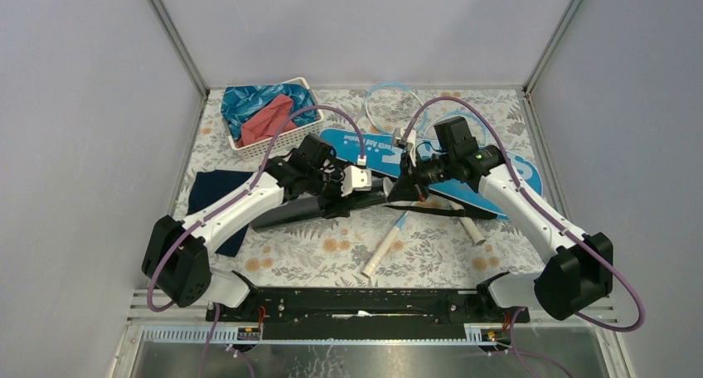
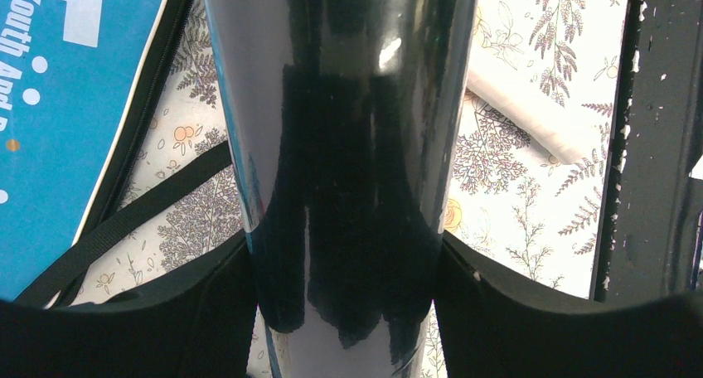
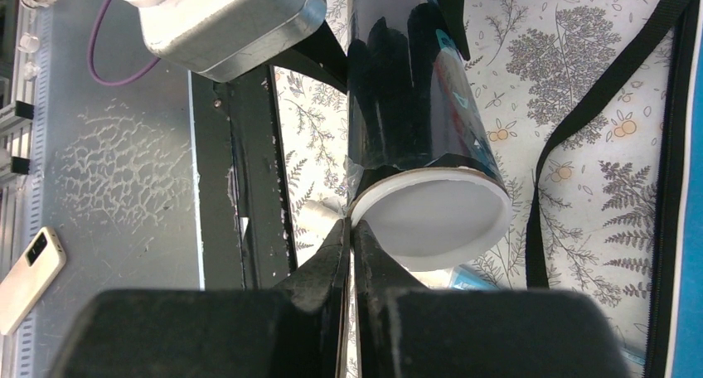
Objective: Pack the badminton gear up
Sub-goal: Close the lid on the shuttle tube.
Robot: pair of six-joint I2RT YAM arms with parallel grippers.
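Long black tube being held over floral worktop
Left end effector is clamping the glossy cylinder; right end effector, pressed closed, is touching its round white cap at the three-o'clock end.

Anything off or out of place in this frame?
Nothing spilled or broken. One racket handle and a second racket handle lie splayed on the table, outside the blue bag. The black tube is clamped in the left jaws; right jaws are shut at the rim of its white end.
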